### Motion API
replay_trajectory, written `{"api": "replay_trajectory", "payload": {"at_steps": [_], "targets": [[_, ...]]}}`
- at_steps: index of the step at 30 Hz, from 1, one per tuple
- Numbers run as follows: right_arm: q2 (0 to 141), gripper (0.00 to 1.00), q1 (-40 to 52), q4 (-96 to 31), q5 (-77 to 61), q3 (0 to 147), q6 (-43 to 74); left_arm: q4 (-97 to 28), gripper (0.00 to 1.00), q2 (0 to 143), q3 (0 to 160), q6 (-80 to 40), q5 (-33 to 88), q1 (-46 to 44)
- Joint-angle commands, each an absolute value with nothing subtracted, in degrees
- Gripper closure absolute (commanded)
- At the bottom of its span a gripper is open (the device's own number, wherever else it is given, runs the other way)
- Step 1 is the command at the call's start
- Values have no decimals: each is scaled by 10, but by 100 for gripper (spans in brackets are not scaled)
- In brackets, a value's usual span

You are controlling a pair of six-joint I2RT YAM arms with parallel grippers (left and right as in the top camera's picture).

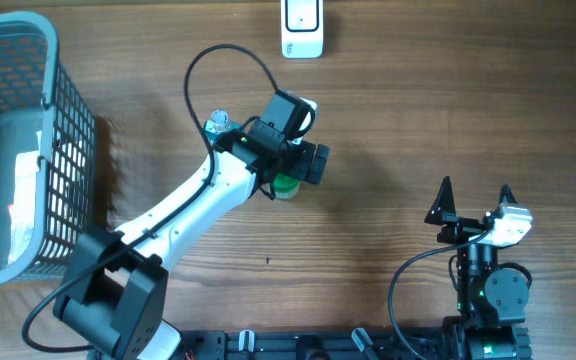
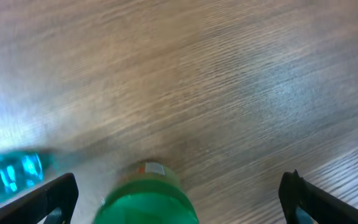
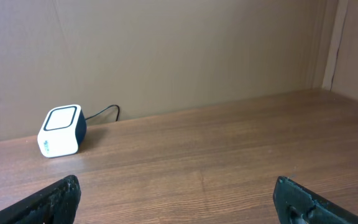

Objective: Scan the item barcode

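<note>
The left arm is reaching out from the near left corner of the desk toward its middle. The left gripper is hanging right above the green item. Its fingers are standing wide apart, one on each side of the item, with bare wood showing between each and the green top, so it is gripping nothing. The green item is sitting near the middle of the desk, mostly hidden under the gripper from above; a small orange and white patch is showing on it, too blurred to read. Just beside it, toward the left edge, a blue translucent bottle is resting on the wood.

The scanner, a small white box with a dark face, is sitting at the far edge, well apart from the item, with its cable running off behind it. A grey basket is occupying the far left corner.

The right gripper is waiting near the near right corner, fingers spread fully open and empty, pointing toward the far edge.
</note>
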State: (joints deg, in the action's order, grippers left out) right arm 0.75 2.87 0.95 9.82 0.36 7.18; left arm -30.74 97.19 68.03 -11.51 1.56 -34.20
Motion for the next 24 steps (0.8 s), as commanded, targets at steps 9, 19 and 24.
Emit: {"api": "replay_trajectory", "payload": {"at_steps": [9,19,24], "targets": [[5,0,27,12,89,3,62,-368,0,960,682,-520,-113,-385],[5,0,27,12,89,3,62,-419,0,961,682,-730,-161,-384],[5,0,27,12,89,3,62,-418,0,964,682,-788,-145,-384]]}}
